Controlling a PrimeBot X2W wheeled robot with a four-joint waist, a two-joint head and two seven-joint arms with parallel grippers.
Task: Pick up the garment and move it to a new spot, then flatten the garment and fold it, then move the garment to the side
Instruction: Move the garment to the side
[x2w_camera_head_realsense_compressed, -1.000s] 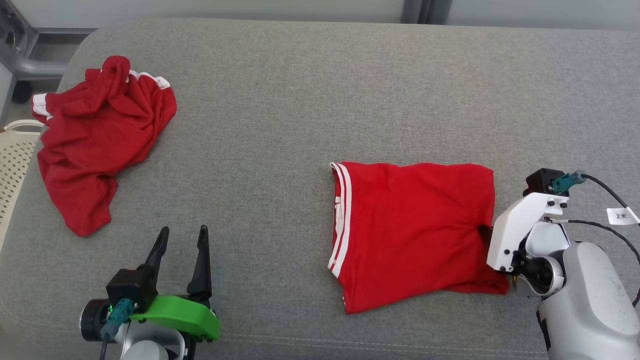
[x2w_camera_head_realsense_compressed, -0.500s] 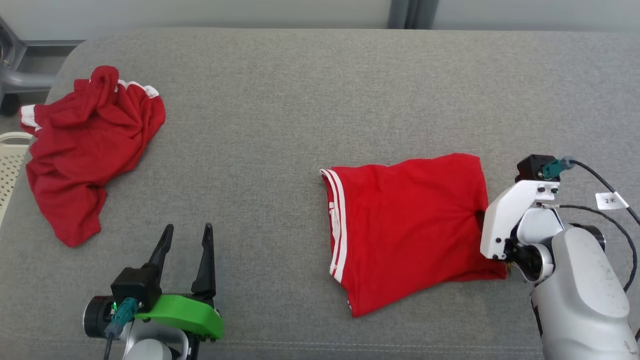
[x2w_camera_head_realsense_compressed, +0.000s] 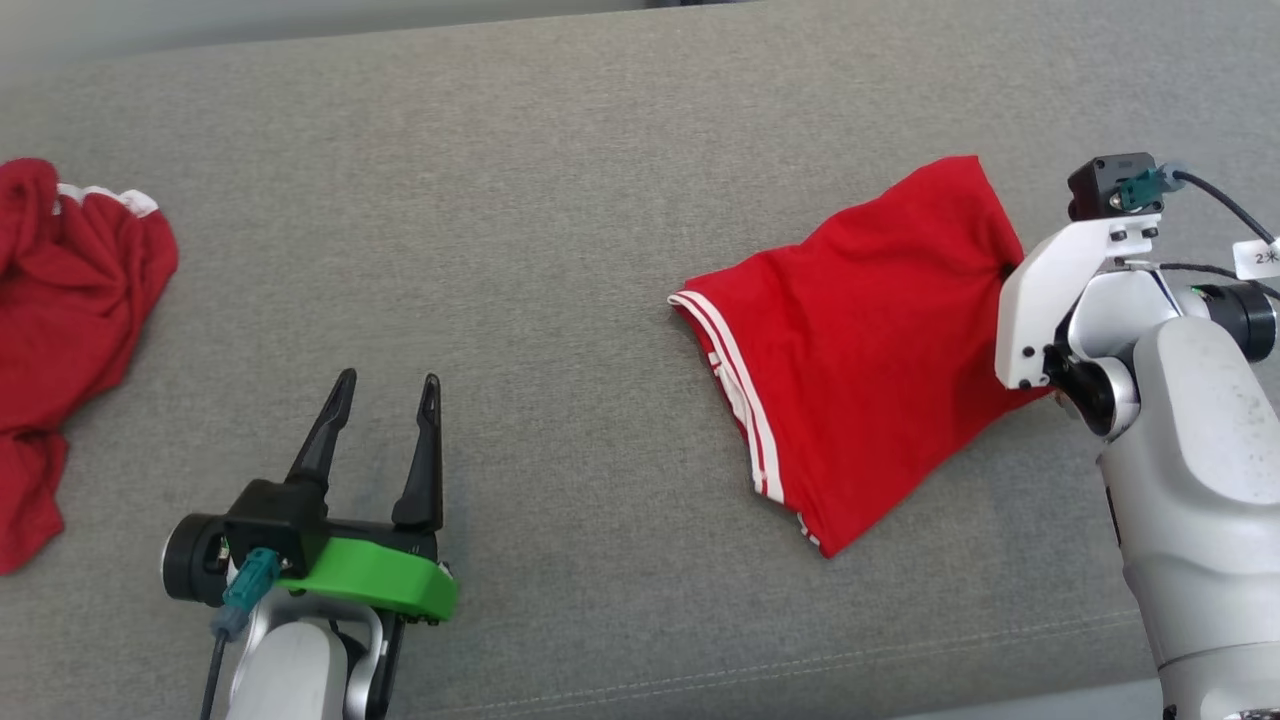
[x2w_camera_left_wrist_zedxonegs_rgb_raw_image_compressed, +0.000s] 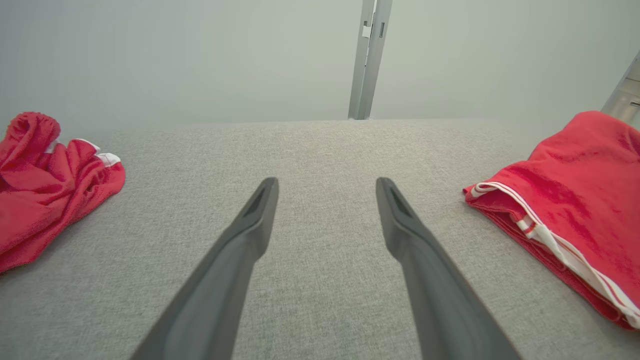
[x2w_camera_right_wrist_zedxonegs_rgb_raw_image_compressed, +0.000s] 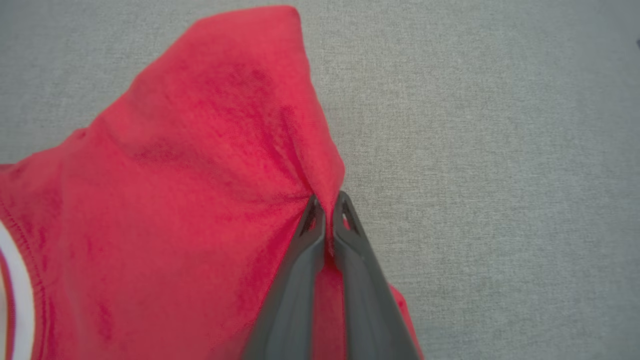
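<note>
Clearly, at centre right, right gripper (x2w_camera_right_wrist_zedxonegs_rgb_raw_image_compressed: 328, 201) jaws pinch the garment's (x2w_camera_head_realsense_compressed: 860, 340) edge; lower left, left gripper (x2w_camera_head_realsense_compressed: 388, 378) jaws spread

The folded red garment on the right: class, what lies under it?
The grey cushion shows all round the folded red garment; anything directly beneath the cloth is hidden.

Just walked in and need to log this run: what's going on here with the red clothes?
The robot's right pincer is shut on the edge of a folded red garment with white stripes, which lies on the grey cushion; it is already taking it aside. The left pincer hangs open over bare cushion, holding nothing. A second, crumpled red garment lies at the far left, untouched.
</note>
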